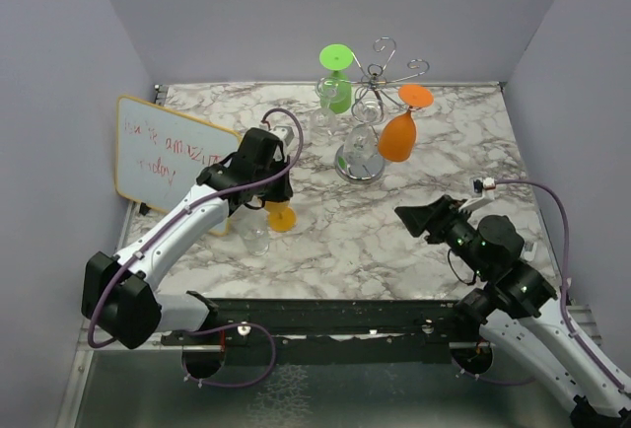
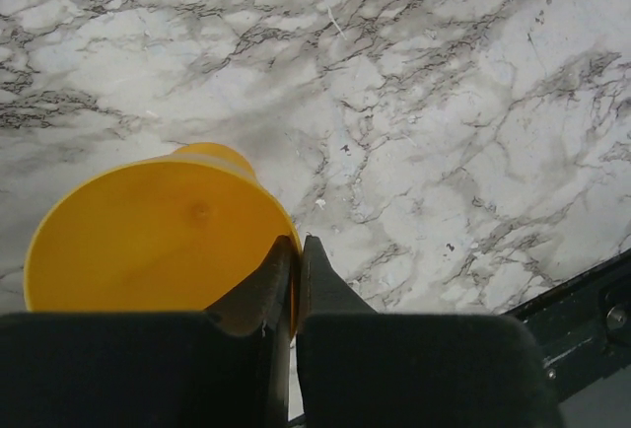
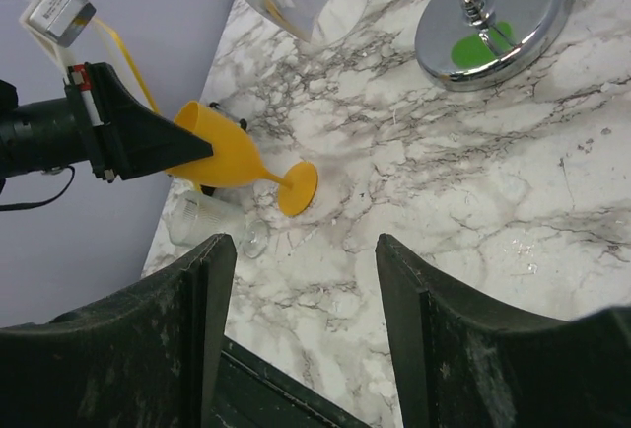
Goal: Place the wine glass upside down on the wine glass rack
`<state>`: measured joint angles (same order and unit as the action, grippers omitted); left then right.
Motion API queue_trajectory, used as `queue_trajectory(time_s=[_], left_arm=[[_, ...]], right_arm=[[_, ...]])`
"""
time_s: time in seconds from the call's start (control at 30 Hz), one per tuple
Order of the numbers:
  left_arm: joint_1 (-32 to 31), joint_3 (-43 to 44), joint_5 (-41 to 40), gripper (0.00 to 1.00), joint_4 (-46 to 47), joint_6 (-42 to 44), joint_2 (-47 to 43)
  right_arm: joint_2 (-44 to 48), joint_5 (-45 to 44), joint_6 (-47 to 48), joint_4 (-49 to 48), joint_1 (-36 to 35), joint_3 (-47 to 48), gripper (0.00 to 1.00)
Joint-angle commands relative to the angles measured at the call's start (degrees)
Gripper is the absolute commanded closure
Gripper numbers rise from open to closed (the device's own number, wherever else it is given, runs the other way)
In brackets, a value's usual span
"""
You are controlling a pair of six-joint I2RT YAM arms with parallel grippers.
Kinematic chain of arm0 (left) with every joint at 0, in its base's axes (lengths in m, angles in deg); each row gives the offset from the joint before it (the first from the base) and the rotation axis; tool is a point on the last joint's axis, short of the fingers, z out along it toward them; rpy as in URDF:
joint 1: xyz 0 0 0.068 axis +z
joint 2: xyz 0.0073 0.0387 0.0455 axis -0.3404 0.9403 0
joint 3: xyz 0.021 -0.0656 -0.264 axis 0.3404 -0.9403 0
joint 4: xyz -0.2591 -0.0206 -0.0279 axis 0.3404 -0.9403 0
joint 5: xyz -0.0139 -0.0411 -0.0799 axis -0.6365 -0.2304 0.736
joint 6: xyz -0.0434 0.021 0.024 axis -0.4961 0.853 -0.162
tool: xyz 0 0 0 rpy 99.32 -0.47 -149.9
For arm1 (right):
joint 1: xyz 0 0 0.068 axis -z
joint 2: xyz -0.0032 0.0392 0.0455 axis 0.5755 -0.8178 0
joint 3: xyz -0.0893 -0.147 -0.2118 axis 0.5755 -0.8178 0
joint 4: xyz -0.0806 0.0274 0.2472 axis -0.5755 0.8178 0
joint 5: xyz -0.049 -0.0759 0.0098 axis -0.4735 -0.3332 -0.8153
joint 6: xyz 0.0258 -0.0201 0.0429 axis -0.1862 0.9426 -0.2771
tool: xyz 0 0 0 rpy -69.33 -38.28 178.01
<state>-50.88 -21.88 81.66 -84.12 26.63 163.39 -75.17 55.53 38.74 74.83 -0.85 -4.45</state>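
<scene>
While clamping shut on the rim of the yellow wine glass (image 2: pixel 148 231) with the left gripper (image 2: pixel 298 250), holding it upright on the marble table (image 1: pixel 444 152), well apart from the wine glass rack (image 3: pixel 523 14). Showing only plain yellow inside the bowl. Hanging upside down on the rack's curly arms: a green glass (image 1: pixel 336 83) and an orange glass (image 1: pixel 398 134). Resting on the table just beside the yellow one: a clear glass (image 3: pixel 212 223). Hovering over the table with the right gripper (image 3: pixel 304 250), fingers spread wide, gripping nothing. Leaning at the left: a whiteboard (image 1: pixel 168 157) bearing red writing, possibly saying "amazing today".
</scene>
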Motion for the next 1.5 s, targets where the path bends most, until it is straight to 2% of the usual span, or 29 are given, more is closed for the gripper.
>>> queue_trajectory(time_s=[0.0, 0.17, 0.27, 0.43, 0.57, 0.7, 0.83, 0.97, 1.2, 1.33, 1.47], left_arm=[[-2.11, 1.66, 2.15, 1.00, -1.58, 0.00, 0.67], [-7.65, 1.81, 4.24, 1.00, 2.62, -4.50, -1.52], [-12.20, -0.61, 3.31, 1.00, 9.17, -8.19, -3.88], [-17.86, -6.76, -0.80, 1.00, 22.34, -11.89, -7.47], [-21.70, -11.93, -3.46, 1.00, 32.59, -12.17, -9.19], [-25.57, -15.50, -8.12, 1.00, 39.89, -10.68, -9.99], [-29.77, -19.19, -11.25, 1.00, 48.18, -9.66, -10.51], [-34.60, -20.32, -17.62, 1.00, 51.78, -6.60, -9.94], [-39.32, -21.09, -23.29, 1.00, 56.76, -3.28, -9.52], [-40.46, -21.41, -22.57, 1.00, 59.66, -2.29, -9.54], [-41.12, -21.17, -20.51, 1.00, 61.33, -2.43, -8.68]], right_arm=[[-0.25, -1.31, -3.70, -2.00, 0.05, -0.97, 0.37], [-2.41, 3.13, -10.19, -3.69, 0.05, -1.58, 0.37], [-3.95, 4.36, -18.19, -3.78, 0.05, -1.97, 0.38], [-5.65, 5.47, -28.75, -6.19, 0.12, -2.84, 0.46], [-6.98, 4.20, -34.42, -4.26, 0.04, -1.71, 0.50], [-7.71, 0.33, -41.81, 1.45, 0.08, -1.27, 0.49], [-6.82, -0.23, -48.40, 2.46, 0.04, -4.00, 0.47], [-5.72, -0.19, -52.26, 2.75, 0.05, -5.99, 0.48], [-1.94, -6.53, -56.31, 12.28, 0.04, -4.34, 0.48], [0.37, -9.89, -59.00, 13.94, 0.11, -4.54, 0.48], [0.77, -10.17, -60.54, 11.31, 0.12, -5.35, 0.49]])
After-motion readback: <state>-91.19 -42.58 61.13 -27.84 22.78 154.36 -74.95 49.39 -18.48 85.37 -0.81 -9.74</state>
